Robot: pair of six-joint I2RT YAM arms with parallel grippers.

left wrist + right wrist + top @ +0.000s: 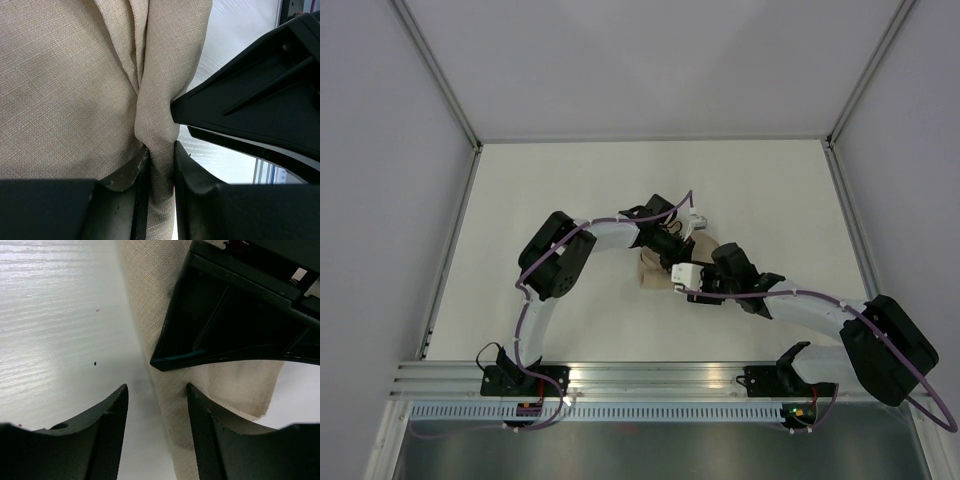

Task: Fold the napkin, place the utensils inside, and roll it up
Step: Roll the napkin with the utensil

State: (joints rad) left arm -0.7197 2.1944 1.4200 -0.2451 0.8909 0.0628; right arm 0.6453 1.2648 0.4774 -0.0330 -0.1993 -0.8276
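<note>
**A:** Where does the work sit?

**B:** On the white table (570, 200), about the middle. The napkin (65, 90) lies bunched under both wrists, partly hidden from above by the arms.

**A:** And the tools?

**B:** The left gripper (160, 155) is clamped on a gathered ridge of the cloth, with the fabric squeezed into a narrow pleat between its fingers. The right gripper (157, 395) is about half open and holds nothing. The napkin's edge runs between its jaws, one finger over cloth and the other over bare table, just beside the left tool.

**A:** So how would you do this fold well?

**B:** I judge the fold is only begun, because the cloth is puckered rather than flat. The pinch should stay firm while the right jaws close on a single layer at that edge, not the whole bunch. Then draw the two apart to take out the creases. The fingers are close together, so the risk is that they knock each other.

**A:** Any containers?

**B:** None shows in any view, and I see no utensils either.
</note>
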